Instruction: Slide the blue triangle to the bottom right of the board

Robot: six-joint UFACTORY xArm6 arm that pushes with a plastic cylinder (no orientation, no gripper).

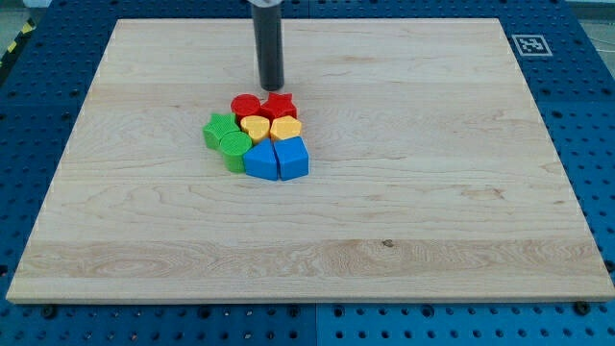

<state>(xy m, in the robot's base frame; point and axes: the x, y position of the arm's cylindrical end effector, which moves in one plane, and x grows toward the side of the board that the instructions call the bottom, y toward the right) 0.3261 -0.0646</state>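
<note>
A tight cluster of blocks sits left of the board's middle. The blue triangle lies at the cluster's bottom, touching a blue cube-like block on its right. Above them are a yellow heart and a yellow block. A red round block and a red star form the top row. A green star and a green round block sit on the left. My tip is just above the red blocks, close to the red star, on the far side of the cluster from the blue triangle.
The wooden board lies on a blue pegboard table. A black-and-white marker tag is at the board's top right corner. The dark rod comes down from the view's top.
</note>
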